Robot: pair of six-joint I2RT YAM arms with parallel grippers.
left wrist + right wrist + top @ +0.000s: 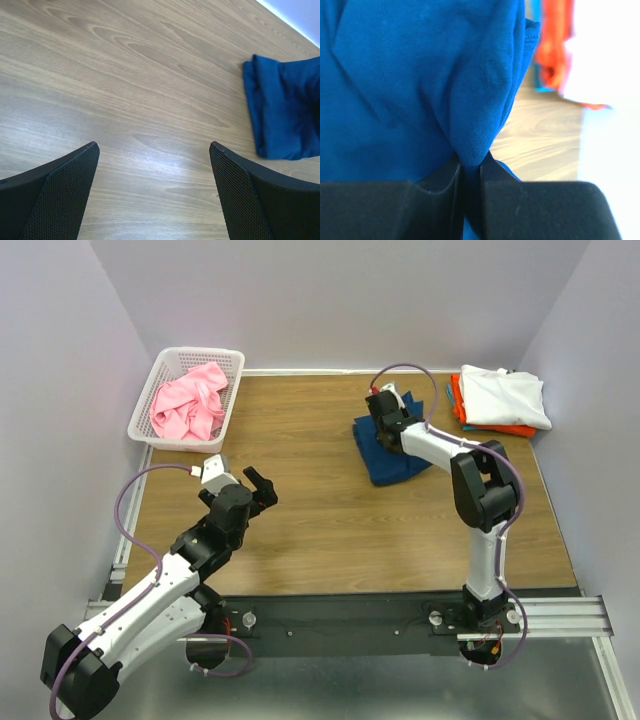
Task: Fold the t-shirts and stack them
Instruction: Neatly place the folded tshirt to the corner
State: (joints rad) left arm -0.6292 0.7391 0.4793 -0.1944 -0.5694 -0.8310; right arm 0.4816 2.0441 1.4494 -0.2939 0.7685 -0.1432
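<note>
Blue tee (392, 466) (282, 115) (420, 75): roughly folded, rumpled bundle on the table (300, 490), right of centre towards the far side, with one bunched fold pinched tight in the right gripper (469, 165). Pink tee (188, 405): unfolded, crumpled heap in the basket (140, 415) at the far-left corner. Far-right corner stack: white tee (503, 395) (600, 50) folded flat on top, orange tee (458, 395) (552, 45) under it with edges poking out, and a thin sliver of teal tee (535, 9) showing beside the orange.
</note>
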